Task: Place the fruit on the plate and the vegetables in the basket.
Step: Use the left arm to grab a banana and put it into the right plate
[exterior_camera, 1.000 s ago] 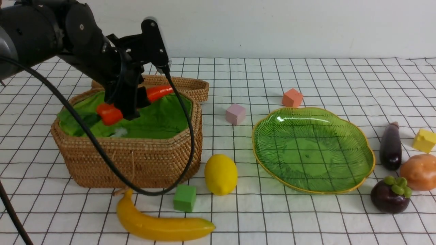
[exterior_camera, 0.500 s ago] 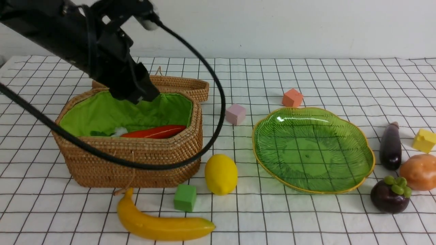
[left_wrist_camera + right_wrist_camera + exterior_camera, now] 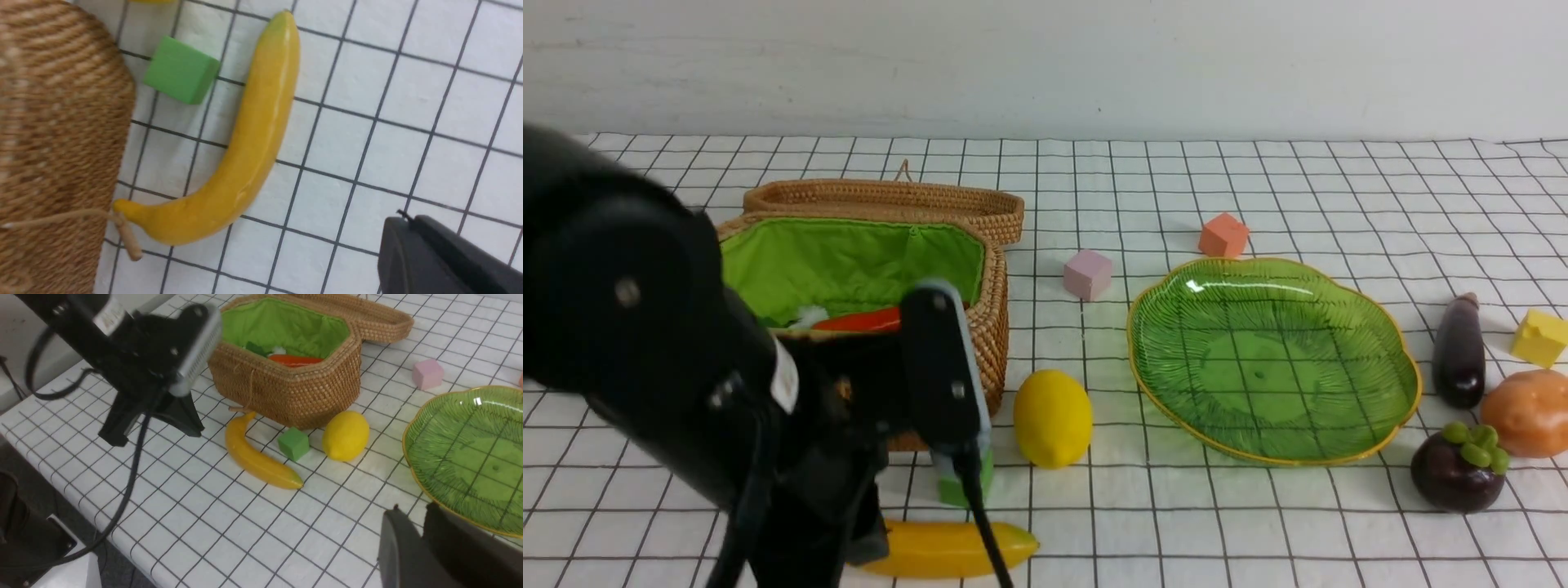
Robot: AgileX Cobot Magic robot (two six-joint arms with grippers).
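The carrot (image 3: 858, 320) lies in the basket (image 3: 992, 318), whose lid (image 3: 890, 200) lies behind it. The banana (image 3: 947, 549) lies in front of the basket and shows whole in the left wrist view (image 3: 245, 143). The lemon (image 3: 1052, 418) sits beside it. The plate (image 3: 1274, 359) holds nothing. The eggplant (image 3: 1459, 353), potato (image 3: 1527, 412) and mangosteen (image 3: 1459, 467) lie right of the plate. My left arm (image 3: 645, 343) hangs low over the banana's stem end, its gripper (image 3: 402, 218) shut and empty. My right gripper (image 3: 410, 512) is partly open and empty near the plate's rim (image 3: 412, 457).
Foam cubes lie about: green (image 3: 968, 488) between banana and lemon, pink (image 3: 1087, 273), orange (image 3: 1223, 235) behind the plate, yellow (image 3: 1539, 336) at the far right. The basket's string loop and toggle (image 3: 126, 237) touch the banana's stem. The table's near-left edge shows in the right wrist view (image 3: 61, 490).
The carrot dropped from my left gripper into the basket. My left arm rose, then swung back and down to the near side over the banana, and now hides part of the basket.
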